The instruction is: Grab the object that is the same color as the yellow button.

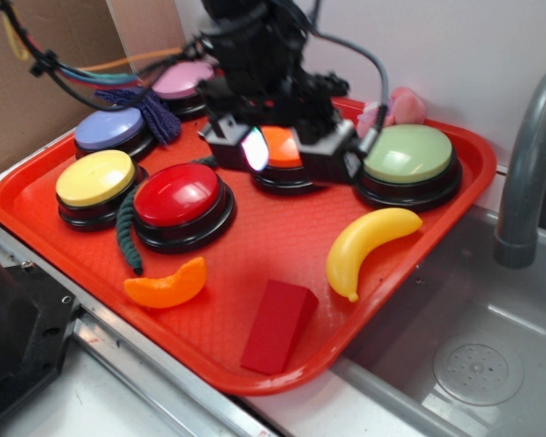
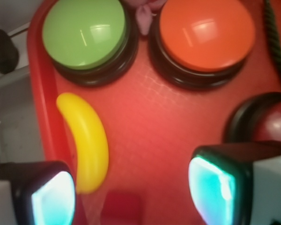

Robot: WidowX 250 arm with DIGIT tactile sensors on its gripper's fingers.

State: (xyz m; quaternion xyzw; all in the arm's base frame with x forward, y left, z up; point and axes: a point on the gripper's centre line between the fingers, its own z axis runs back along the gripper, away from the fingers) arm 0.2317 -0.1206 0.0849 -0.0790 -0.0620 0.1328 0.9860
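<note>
While the gripper (image 2: 131, 192) hangs with its glowing pads spread wide and empty, the glossy curved banana (image 2: 86, 140) lies on the textured red tray (image 2: 145, 122) below its left pad, near the domed green button (image 2: 83, 33).

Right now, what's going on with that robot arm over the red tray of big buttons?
The arm's black gripper hangs open and empty above the red plastic tray, over the orange-topped button. The glossy yellow toy banana, matching the round pale yellow button, lies untouched near the tray's edge, in front of the light green button. In the wrist view it sits beside one fingertip, not between them.
</note>
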